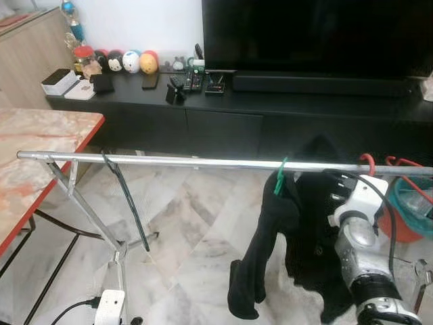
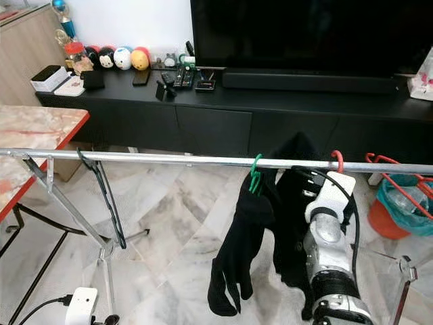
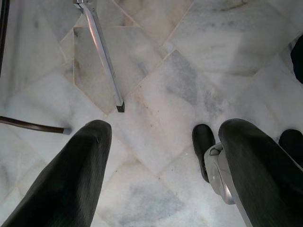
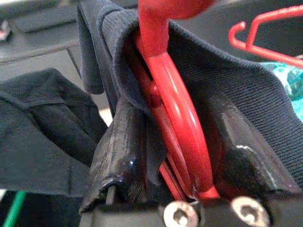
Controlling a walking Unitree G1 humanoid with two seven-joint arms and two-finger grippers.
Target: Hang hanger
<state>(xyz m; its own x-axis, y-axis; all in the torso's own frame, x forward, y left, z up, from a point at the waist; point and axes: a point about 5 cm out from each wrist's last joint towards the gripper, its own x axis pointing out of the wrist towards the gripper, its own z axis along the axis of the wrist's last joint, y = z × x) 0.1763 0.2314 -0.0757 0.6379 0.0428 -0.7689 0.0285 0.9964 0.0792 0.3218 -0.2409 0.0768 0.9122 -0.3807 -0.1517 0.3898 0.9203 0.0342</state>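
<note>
A silver rail (image 1: 203, 163) runs across in front of me. My right gripper (image 4: 173, 137) is raised to it at the right, shut on the neck of a red hanger (image 4: 158, 28) and the dark garment (image 4: 246, 85) on it. The red hook (image 2: 336, 160) sits over the rail. Beside it, a green hanger (image 1: 279, 177) carries a black garment (image 1: 267, 230). An empty black hanger (image 1: 125, 196) hangs further left. My left gripper (image 3: 165, 127) hangs idle over the marble floor, open.
A marble table with a red edge (image 1: 40, 196) stands at the left. Behind the rail is a black TV console (image 1: 270, 108). An orange bucket (image 1: 399, 227) and another red hanger (image 1: 406, 164) are at the right. The white thing by the rack leg (image 1: 95, 223) is part of my left arm.
</note>
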